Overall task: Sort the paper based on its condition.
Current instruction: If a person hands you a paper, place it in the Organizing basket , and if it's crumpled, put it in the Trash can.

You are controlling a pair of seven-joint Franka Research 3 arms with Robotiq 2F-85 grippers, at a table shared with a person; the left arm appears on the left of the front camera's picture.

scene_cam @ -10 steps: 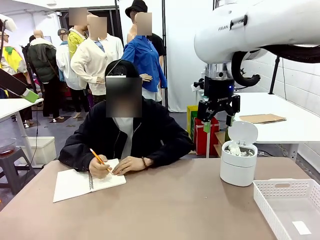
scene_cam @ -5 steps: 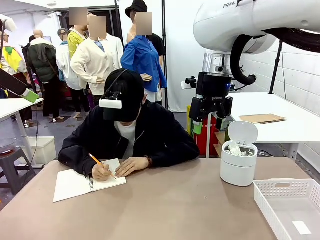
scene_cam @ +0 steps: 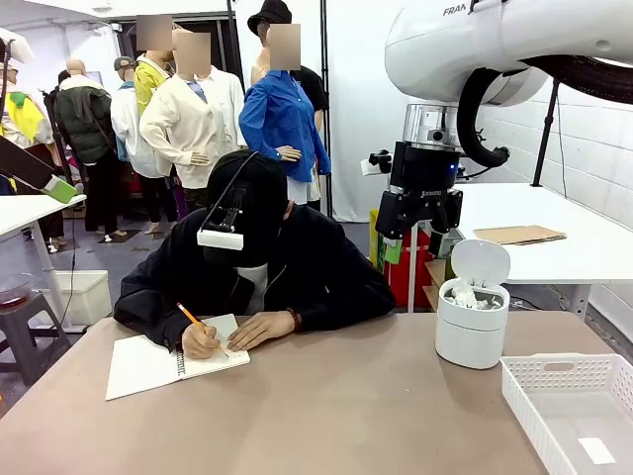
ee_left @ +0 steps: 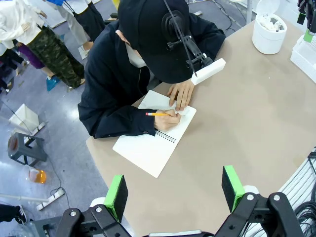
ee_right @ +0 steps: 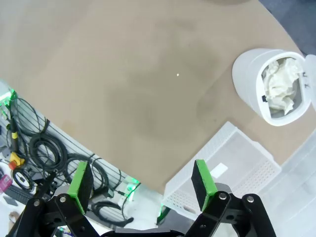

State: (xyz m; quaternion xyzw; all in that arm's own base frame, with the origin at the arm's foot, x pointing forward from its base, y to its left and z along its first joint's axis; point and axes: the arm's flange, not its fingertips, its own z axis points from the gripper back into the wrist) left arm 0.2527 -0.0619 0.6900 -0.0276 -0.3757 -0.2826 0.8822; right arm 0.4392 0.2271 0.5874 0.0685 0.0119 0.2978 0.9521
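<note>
Crumpled white paper (scene_cam: 473, 295) fills an open-lidded white bin (scene_cam: 471, 341) at the table's right; the wads (ee_right: 280, 85) lie in the bin (ee_right: 249, 81) seen from above. A flat paper slip (scene_cam: 596, 450) rests in the white basket (scene_cam: 539, 421), the same slip (ee_right: 218, 170) showing in the right wrist view. My right gripper (scene_cam: 415, 240) hangs open and empty high above the table, left of the bin; in its own view (ee_right: 140, 178) the green pads stand wide apart. My left gripper (ee_left: 174, 190) is open and empty, high over the table's near edge.
A person in a dark jacket sits at the far side, writing with a pencil (ee_left: 158, 114) in a spiral notebook (scene_cam: 148, 364), one hand (scene_cam: 259, 327) flat on the page. The bin (ee_left: 269, 37) stands far from the notebook (ee_left: 148, 148). Bare tabletop lies between them.
My right gripper has shifted left, away from above the bin, staying open. The person has bowed lower over the notebook.
</note>
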